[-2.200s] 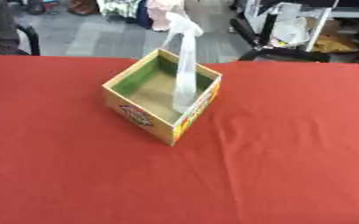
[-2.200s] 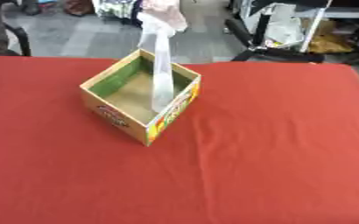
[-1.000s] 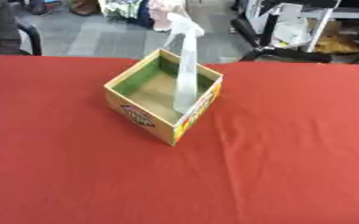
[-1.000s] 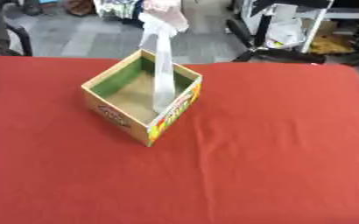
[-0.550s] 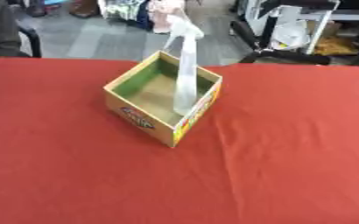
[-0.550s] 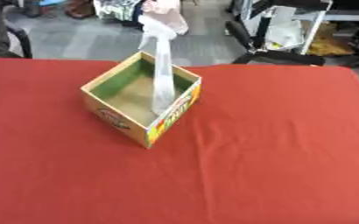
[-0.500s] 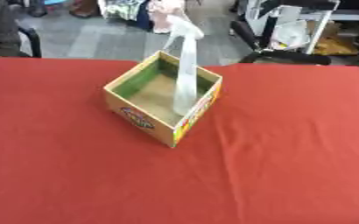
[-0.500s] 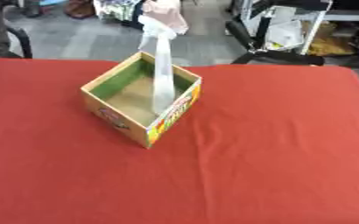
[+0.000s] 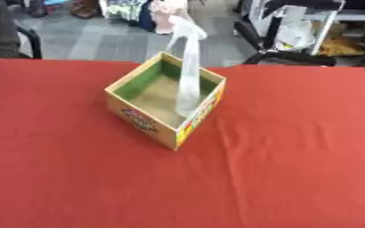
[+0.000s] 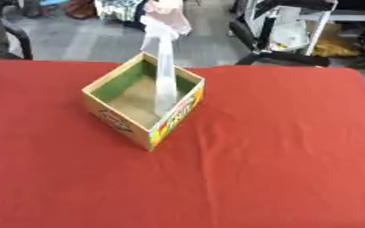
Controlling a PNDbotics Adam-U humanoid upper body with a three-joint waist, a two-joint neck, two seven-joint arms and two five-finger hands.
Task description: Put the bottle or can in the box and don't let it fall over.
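- Your view looks down on a table (image 9: 294, 169) covered with a red cloth that fills most of the picture.
- An open cardboard box (image 9: 164, 119) sits on the cloth, left of centre, turned so one corner points toward you. Its inside walls are green, its floor is tan, and its outer sides carry colourful printing.
- A tall, pale, see-through bottle (image 9: 188, 84) stands inside the box near the right-hand wall. Its base rests on the box floor and its top rises well above the rim. It looks nearly upright, with a slight lean.
- The bottle has a pale spray top, and no person's hand (image 10: 168, 10) touches it.
- Neither of your robot hands shows in either eye view, so their state cannot be told.
- The cloth has soft wrinkles to the right of the box; nothing else lies on it near the box.
- Beyond the far edge of the table you see a grey floor, black chair parts (image 9: 283, 55) at upper right, a white frame or stand (image 9: 294, 26) behind them, and a dark chair (image 9: 30, 40) at upper left.
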